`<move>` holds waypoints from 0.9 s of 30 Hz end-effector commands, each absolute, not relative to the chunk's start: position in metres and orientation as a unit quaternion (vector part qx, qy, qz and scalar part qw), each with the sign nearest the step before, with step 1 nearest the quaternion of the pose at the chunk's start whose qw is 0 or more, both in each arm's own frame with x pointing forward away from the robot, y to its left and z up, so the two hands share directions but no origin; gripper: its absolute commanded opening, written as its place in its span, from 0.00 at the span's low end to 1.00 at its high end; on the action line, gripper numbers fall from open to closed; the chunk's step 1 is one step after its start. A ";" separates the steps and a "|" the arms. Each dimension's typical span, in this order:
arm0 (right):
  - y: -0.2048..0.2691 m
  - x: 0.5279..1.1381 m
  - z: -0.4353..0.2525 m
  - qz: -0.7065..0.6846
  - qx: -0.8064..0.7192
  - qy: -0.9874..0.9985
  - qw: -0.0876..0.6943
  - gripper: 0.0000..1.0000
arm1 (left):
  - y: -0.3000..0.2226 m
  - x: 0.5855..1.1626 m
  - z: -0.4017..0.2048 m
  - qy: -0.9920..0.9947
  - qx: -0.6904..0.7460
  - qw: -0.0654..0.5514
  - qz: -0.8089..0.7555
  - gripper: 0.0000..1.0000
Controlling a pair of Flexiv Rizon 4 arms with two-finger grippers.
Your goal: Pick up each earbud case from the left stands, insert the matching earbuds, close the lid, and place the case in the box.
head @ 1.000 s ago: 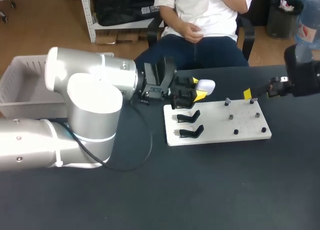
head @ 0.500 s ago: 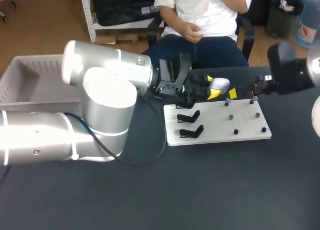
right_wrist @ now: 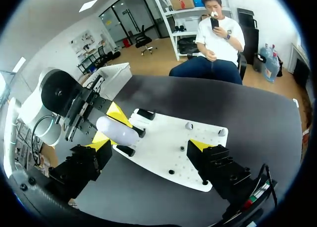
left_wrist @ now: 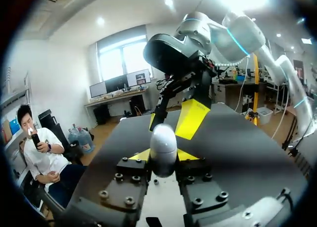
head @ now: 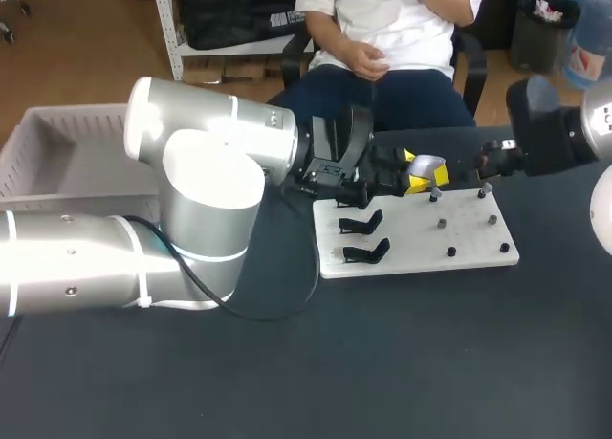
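A white earbud case (head: pixel 427 162) hangs over the far edge of the white board (head: pixel 416 238), with my left gripper (head: pixel 422 174) shut on it. In the left wrist view the case (left_wrist: pixel 163 147), lid closed, sits between the yellow tips. My right gripper (head: pixel 478 167) stands open just right of the case and faces it. In the right wrist view the case (right_wrist: pixel 117 130) lies ahead of my right gripper (right_wrist: pixel 148 147), close to one of its fingertips (right_wrist: pixel 100 142). Two black stands (head: pixel 361 222) on the board's left part are bare.
Several small dark pegs (head: pixel 442 223) stand on the board's right half. A grey box (head: pixel 38 162) sits at the table's far left, behind my left arm. The dark tabletop (head: pixel 402 362) lies bare in front of the board.
My left arm has carried the case to the right, over the board's far edge. My right gripper has come in from the right to meet it.
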State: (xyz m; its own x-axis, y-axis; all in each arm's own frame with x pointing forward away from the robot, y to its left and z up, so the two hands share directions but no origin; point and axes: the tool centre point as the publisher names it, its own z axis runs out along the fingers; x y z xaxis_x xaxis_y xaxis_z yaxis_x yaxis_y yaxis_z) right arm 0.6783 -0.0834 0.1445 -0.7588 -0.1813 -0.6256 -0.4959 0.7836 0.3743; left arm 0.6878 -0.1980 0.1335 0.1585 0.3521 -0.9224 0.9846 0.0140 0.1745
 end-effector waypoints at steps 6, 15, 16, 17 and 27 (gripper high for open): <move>-0.087 0.683 0.149 0.267 -0.191 0.897 0.295 1.00 | -0.194 0.677 0.134 0.536 0.611 0.455 -0.364 0.00; -0.113 0.679 0.168 0.204 -0.178 0.911 0.310 1.00 | -0.184 0.670 0.136 0.516 0.579 0.478 -0.412 0.00; -0.118 0.678 0.169 0.196 -0.177 0.913 0.310 1.00 | -0.184 0.670 0.137 0.512 0.577 0.481 -0.417 0.00; -0.122 0.677 0.170 0.190 -0.173 0.915 0.311 1.00 | -0.183 0.670 0.139 0.509 0.573 0.485 -0.422 0.00; -0.152 0.678 0.168 0.115 -0.162 0.940 0.277 1.00 | -0.176 0.675 0.151 0.489 0.544 0.517 -0.444 0.00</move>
